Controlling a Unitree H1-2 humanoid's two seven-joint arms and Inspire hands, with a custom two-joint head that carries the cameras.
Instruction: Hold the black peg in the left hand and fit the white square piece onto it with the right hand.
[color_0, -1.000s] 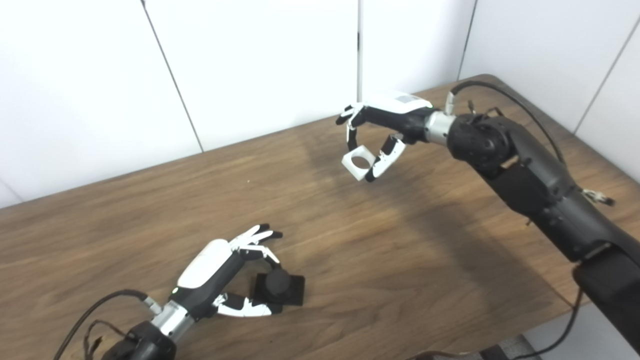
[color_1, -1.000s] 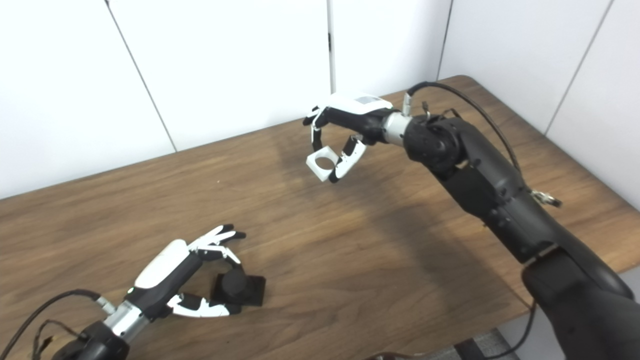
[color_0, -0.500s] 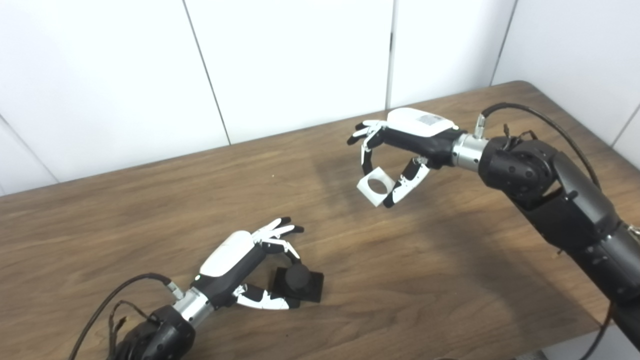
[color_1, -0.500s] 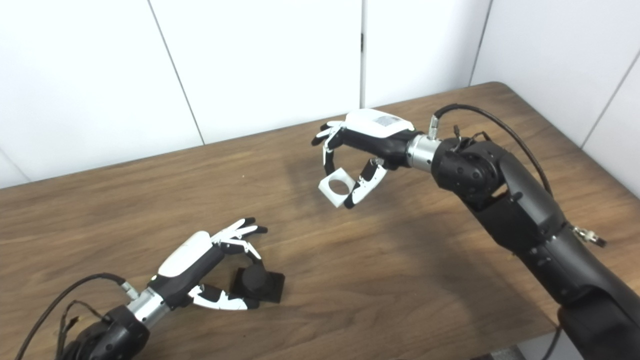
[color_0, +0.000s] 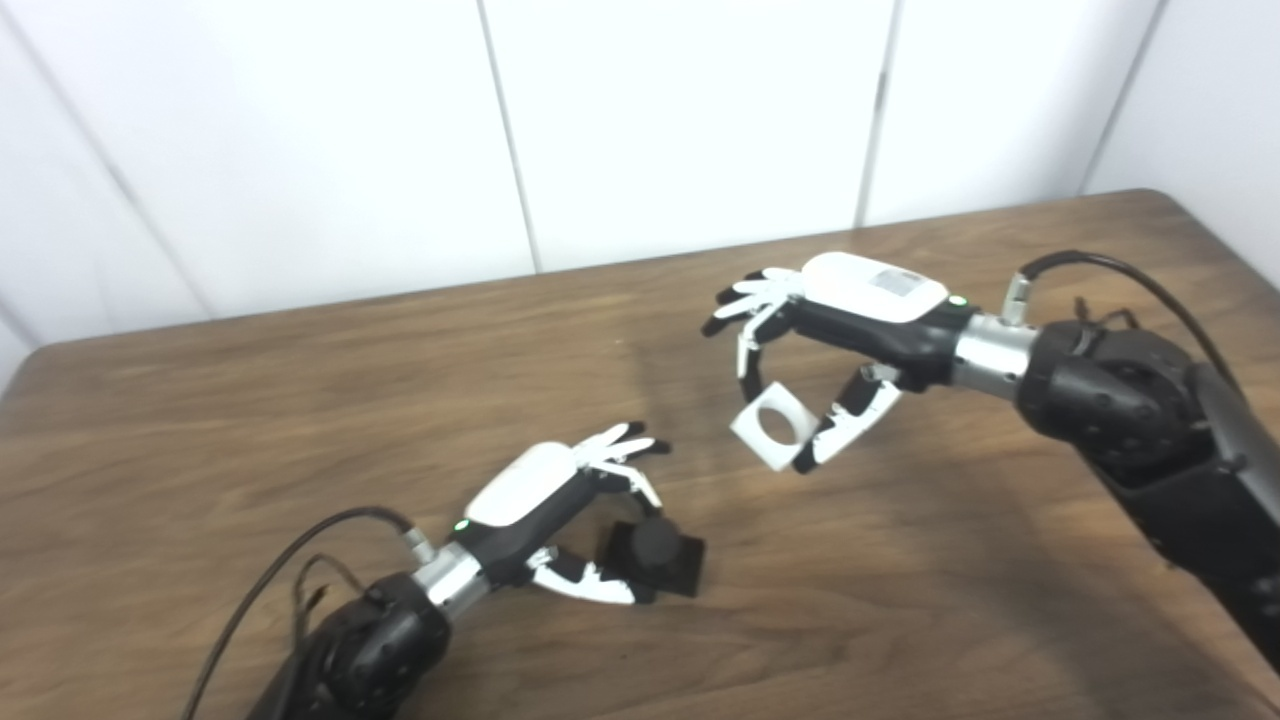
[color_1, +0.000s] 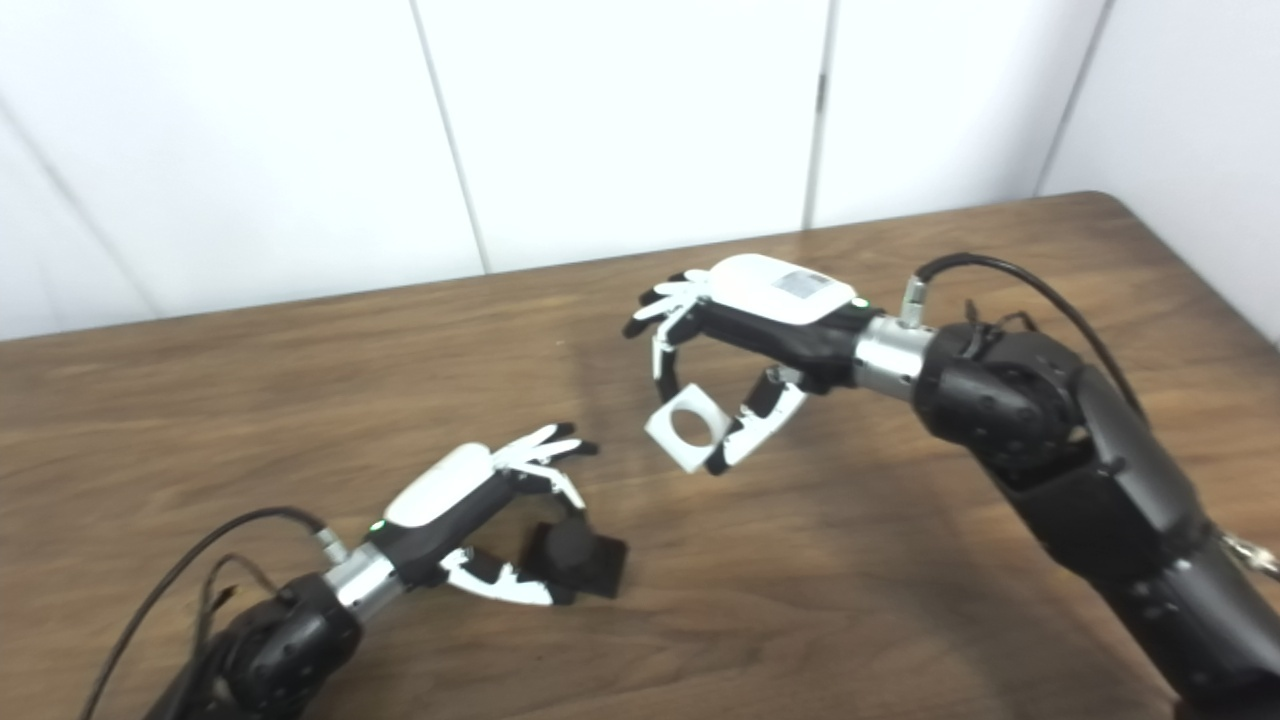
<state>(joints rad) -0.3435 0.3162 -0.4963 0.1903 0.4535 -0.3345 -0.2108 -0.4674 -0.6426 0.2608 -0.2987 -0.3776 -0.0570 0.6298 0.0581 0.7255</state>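
Right hand (color_0: 850, 340) pinching white square piece (color_0: 771, 438), aloft

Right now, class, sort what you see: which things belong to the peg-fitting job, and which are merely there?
Belong:
black peg
white square piece
left hand
right hand

Merely there:
wooden table
white wall panels

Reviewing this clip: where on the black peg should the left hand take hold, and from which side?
Best on the flat square base of the black peg, not its round upright post. Come from the near left, where the left hand already brackets it, fingers behind and thumb in front. That probably leaves the top free for the white square piece.
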